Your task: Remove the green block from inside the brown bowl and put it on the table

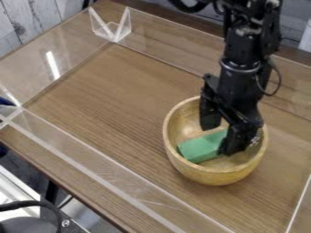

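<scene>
Green block [203, 147] in brown bowl [183, 160], no readable writing.

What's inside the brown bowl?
A green block lies inside the brown bowl. The open gripper reaches in over it and hides the block's far end and part of the bowl's bottom.

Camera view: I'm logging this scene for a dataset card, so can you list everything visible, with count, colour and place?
green block: one, bright green, lying inside the bowl
brown bowl: one, light-brown wood, right of centre on the table
table: one, brown wood grain, fills the view
clear acrylic walls: low, transparent, along the table's edges
clear bracket: one, transparent, at the far wall
gripper: one, black, open, pointing down into the bowl with its fingers either side of the block's right end
</scene>
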